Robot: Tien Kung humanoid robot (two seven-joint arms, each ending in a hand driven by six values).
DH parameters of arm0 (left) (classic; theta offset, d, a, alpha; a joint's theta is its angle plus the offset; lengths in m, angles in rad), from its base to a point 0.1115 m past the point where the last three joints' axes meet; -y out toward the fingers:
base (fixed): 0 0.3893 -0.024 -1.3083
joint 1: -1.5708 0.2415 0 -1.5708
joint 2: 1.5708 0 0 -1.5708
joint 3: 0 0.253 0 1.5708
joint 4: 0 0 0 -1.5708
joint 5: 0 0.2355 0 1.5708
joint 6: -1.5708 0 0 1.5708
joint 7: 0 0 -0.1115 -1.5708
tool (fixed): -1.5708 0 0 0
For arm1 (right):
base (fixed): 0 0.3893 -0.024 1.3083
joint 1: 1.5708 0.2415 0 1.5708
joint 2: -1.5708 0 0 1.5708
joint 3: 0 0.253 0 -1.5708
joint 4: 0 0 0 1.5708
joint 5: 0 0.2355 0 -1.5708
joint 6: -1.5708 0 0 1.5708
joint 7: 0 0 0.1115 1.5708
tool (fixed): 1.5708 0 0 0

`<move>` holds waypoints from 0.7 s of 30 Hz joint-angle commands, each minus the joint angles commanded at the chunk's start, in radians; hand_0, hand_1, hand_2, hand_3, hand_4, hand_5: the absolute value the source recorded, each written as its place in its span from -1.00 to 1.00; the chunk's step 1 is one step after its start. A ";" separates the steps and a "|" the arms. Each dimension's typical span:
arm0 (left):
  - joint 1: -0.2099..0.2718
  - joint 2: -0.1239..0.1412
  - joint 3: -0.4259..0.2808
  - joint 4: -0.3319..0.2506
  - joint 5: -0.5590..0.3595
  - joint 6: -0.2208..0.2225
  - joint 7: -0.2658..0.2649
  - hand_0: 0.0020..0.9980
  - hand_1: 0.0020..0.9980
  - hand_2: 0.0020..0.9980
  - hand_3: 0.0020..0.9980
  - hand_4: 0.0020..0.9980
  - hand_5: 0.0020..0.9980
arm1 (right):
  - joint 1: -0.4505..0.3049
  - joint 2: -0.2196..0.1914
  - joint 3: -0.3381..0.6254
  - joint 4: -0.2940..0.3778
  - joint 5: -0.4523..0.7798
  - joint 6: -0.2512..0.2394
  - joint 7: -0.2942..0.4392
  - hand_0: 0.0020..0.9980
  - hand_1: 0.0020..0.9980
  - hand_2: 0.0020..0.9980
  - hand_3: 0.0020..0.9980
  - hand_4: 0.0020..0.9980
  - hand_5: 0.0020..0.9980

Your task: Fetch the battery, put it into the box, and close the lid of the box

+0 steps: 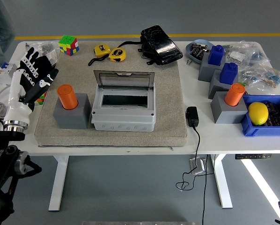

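nothing is done yet: the orange battery [67, 96] stands in its grey holder [72, 112] left of the open, empty box [123, 111]; the left robot hand [36, 75], fingers spread, hovers nearby, holding nothing.

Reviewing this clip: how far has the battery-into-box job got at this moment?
Barely started. Done: the grey plastic box already sits with its clear hinged lid raised and its inside looks empty. In hand: nothing; the left robot hand hangs open left of the orange cylindrical battery, which stands in its grey block holder. Left: grasp the battery, place it in the box, shut the lid. The right arm is out of view but for its fingertips.
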 joint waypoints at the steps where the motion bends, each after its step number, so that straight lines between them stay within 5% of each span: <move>1: 0.000 -0.001 0.001 0.002 -0.001 0.000 -0.001 0.72 0.90 1.00 0.98 1.00 -0.24 | 0.000 0.000 0.000 0.000 0.000 0.000 0.000 0.69 0.57 0.53 0.60 1.00 1.00; 21: -0.024 -0.025 0.046 0.127 -0.041 0.028 -0.048 0.63 0.80 0.80 0.79 1.00 -0.17 | -0.003 -0.004 -0.011 0.000 -0.002 -0.003 -0.006 0.69 0.57 0.53 0.60 1.00 1.00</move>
